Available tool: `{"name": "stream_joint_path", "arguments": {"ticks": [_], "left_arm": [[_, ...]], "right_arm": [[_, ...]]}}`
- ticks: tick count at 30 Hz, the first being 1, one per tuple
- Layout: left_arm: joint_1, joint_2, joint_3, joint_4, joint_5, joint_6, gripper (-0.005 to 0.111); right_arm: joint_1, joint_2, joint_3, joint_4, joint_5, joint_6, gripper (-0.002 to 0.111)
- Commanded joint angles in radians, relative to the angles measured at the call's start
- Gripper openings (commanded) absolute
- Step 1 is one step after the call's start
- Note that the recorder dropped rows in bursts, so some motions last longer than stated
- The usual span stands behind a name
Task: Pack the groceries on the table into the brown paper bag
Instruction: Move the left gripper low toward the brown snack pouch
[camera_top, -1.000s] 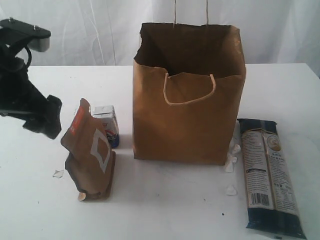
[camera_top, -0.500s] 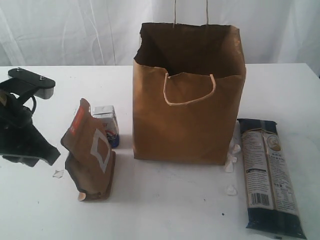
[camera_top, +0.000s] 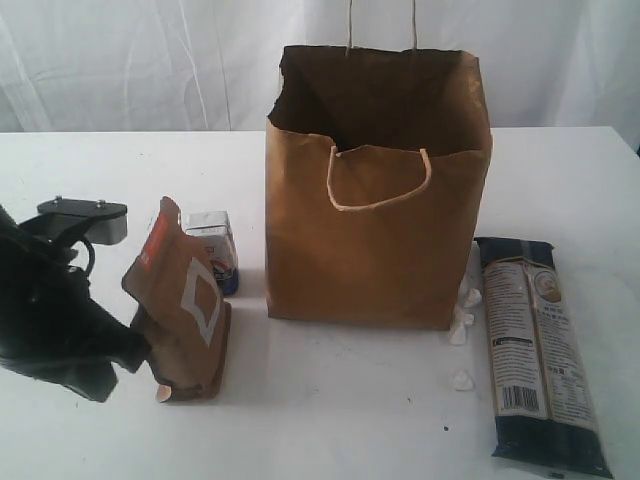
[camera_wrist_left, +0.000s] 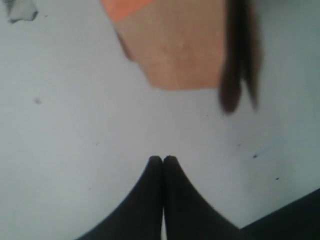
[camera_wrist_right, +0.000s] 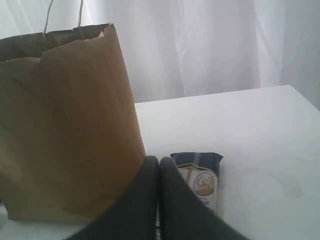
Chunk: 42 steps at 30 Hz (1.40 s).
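Looking across your white desk (camera_top: 330, 430), you see a pale curtain (camera_top: 140, 60) behind it. The bag (camera_top: 375, 240) stands open in the middle, with small white scraps (camera_top: 462, 322) by its right foot. Left of it leans the pouch (camera_top: 180, 310), with the carton (camera_top: 212, 248) just behind. The pasta packet (camera_top: 540, 350) lies flat on the right. Your left end effector (camera_wrist_left: 163, 161) is closed on nothing, low over bare desk just left of the pouch. Your right end effector (camera_wrist_right: 158, 162) is closed and empty too, right of the bag.
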<state>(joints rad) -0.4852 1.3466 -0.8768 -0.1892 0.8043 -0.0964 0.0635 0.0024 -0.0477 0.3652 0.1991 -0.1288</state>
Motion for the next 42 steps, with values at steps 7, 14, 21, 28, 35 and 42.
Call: {"name": "stream_joint_path", "arguments": {"ticks": [7, 14, 21, 28, 35, 42], "left_arm": [[-0.005, -0.055, 0.137, -0.154, -0.107, 0.052, 0.000], [-0.005, -0.130, 0.334, -0.348, -0.443, 0.218, 0.000], [-0.005, -0.248, 0.504, -0.350, -0.829, 0.275, 0.000], [-0.005, -0.390, 0.633, -0.350, -0.961, 0.275, 0.000], [-0.005, -0.399, 0.636, -0.325, -0.961, 0.341, 0.014], [-0.005, -0.399, 0.636, -0.325, -1.001, 0.361, 0.103]], "right_arm": [[-0.005, -0.002, 0.003, 0.000, -0.003, 0.003, 0.000], [-0.005, -0.002, 0.003, 0.000, -0.003, 0.003, 0.000], [-0.005, -0.002, 0.003, -0.001, -0.005, 0.002, 0.000], [-0.005, -0.002, 0.003, -0.001, -0.005, 0.002, 0.000], [-0.005, -0.002, 0.003, -0.002, -0.005, 0.002, 0.000], [-0.005, -0.002, 0.003, -0.002, -0.005, 0.002, 0.000]]}}
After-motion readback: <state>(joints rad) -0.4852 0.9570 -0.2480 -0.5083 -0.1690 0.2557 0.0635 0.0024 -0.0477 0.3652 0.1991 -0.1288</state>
